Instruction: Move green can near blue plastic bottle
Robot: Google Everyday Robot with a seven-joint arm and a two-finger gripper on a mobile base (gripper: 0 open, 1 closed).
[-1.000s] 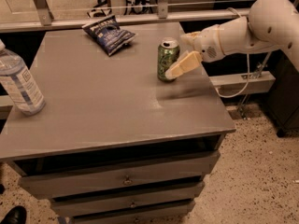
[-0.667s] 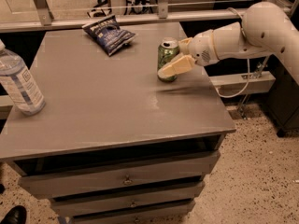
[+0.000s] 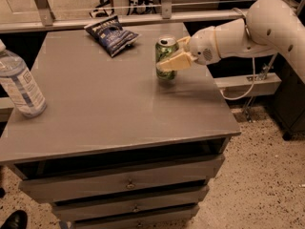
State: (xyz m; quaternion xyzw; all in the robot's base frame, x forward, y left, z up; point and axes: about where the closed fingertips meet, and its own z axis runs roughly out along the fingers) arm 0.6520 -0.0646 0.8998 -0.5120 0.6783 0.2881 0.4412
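The green can (image 3: 165,49) stands upright at the back right of the grey cabinet top (image 3: 109,104). My gripper (image 3: 168,56) reaches in from the right on a white arm and is closing on the can: one cream finger (image 3: 174,61) lies across its front, the other is behind it. The can's base is at or just above the surface. The blue plastic bottle (image 3: 20,87), clear with a white and pale blue label, stands upright at the far left edge, well apart from the can.
A dark blue snack bag (image 3: 112,34) lies at the back, just left of the can. The cabinet has drawers (image 3: 128,182) below. A metal rail (image 3: 143,18) runs behind the top. A speckled floor lies to the right.
My gripper moved left from beside the can and began closing around it. The can shifted slightly left. The bottle and the bag did not move.
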